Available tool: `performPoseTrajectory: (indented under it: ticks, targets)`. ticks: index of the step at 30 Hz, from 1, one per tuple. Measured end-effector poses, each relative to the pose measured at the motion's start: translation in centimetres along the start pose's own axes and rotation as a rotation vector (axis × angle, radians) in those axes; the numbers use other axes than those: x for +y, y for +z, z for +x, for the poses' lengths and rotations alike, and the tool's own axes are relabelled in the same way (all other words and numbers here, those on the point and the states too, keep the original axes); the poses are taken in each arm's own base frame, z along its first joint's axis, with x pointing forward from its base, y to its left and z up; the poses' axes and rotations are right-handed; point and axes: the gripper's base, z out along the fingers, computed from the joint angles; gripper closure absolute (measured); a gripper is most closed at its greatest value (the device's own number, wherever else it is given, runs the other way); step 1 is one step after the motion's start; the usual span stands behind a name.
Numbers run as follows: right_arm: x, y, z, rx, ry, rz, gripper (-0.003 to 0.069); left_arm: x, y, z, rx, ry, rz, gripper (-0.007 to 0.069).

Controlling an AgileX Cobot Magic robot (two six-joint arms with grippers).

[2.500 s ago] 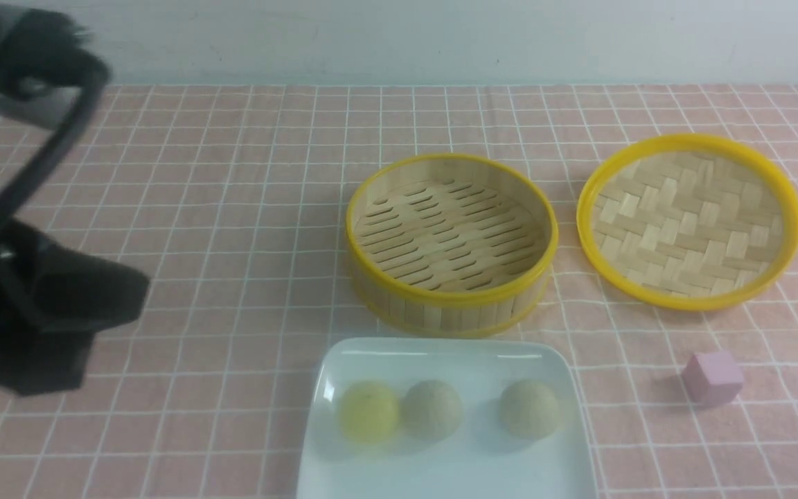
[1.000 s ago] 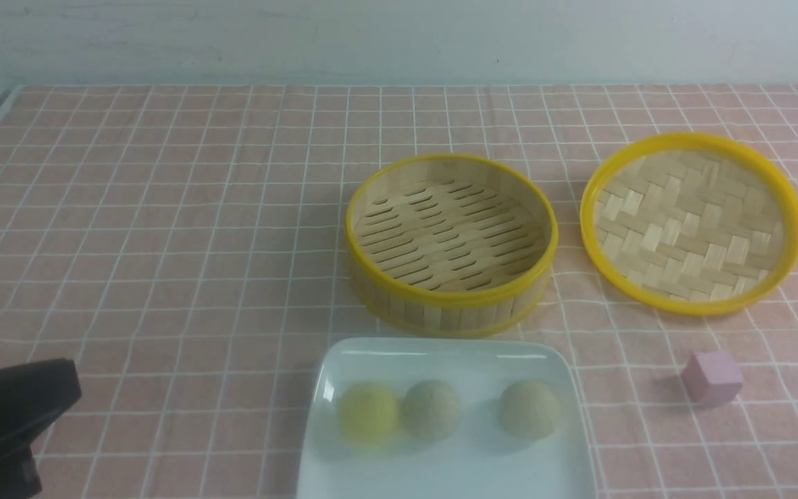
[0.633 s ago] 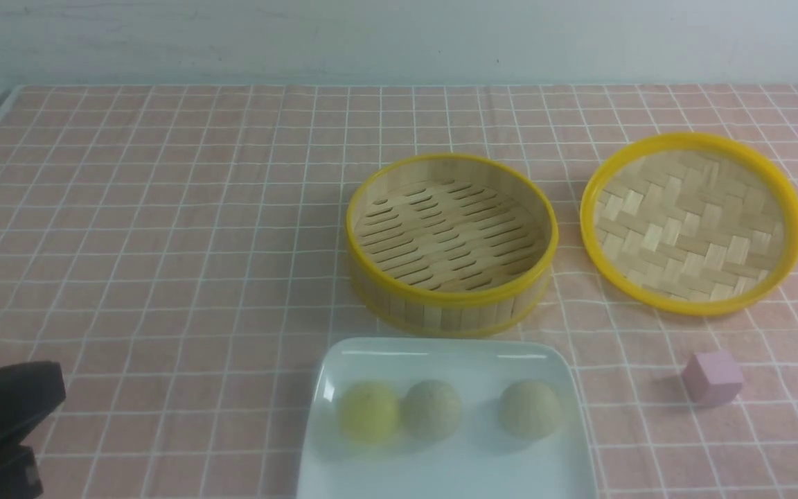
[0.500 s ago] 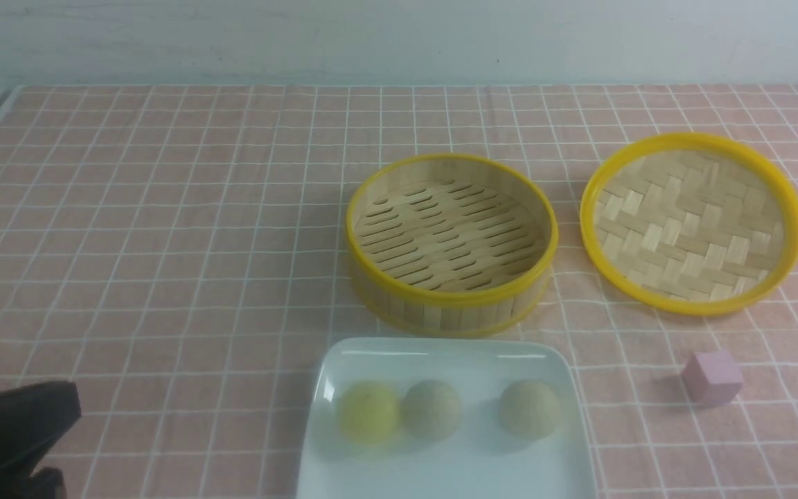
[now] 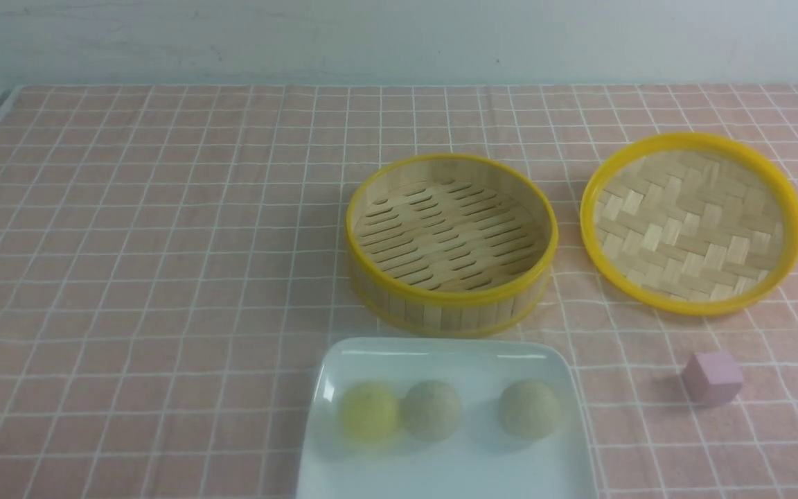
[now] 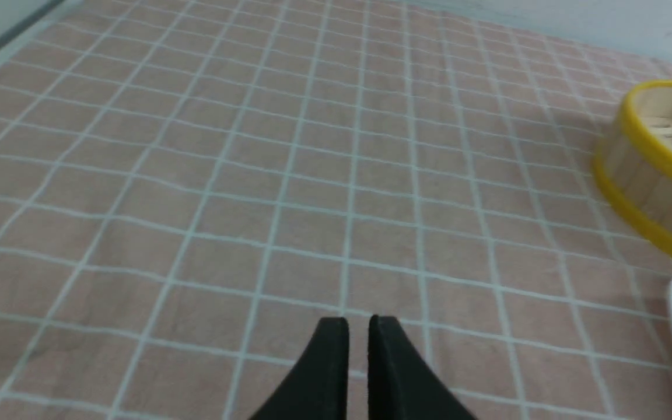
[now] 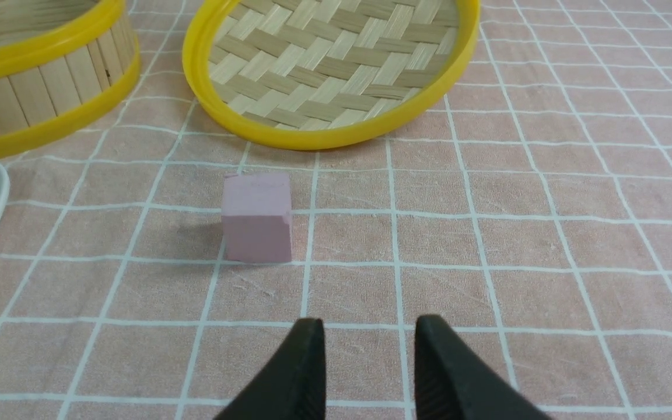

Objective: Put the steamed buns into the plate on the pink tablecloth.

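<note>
The front view looks forward and down from between the arms, over the whole basket [image 5: 451, 298]. The left wrist view looks low across the cloth [image 6: 312, 233]. The right wrist view is nearer to the lid [image 7: 336, 137]; all three share the basket.

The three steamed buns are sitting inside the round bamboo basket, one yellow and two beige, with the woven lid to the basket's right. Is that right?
Not quite: the buns are on the white plate, not in the basket, as the front view shows. One is yellow and two beige, and the woven lid is to the basket's right, as you say.
</note>
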Motion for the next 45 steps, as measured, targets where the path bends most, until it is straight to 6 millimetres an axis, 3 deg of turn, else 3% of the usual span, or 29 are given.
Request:
performPoseTrajectory:
  ticks: [4, 45]
  targets:
    - [0.00, 0.00, 0.00, 0.000, 0.000, 0.000, 0.0442, 0.44, 0.49, 1.43, 0.037, 0.012, -0.039, 0.0541]
    - [0.01, 0.00, -0.01, -0.001, 0.003, -0.001, 0.0420, 0.40, 0.54, 1.41, 0.024, 0.014, -0.030, 0.0493]
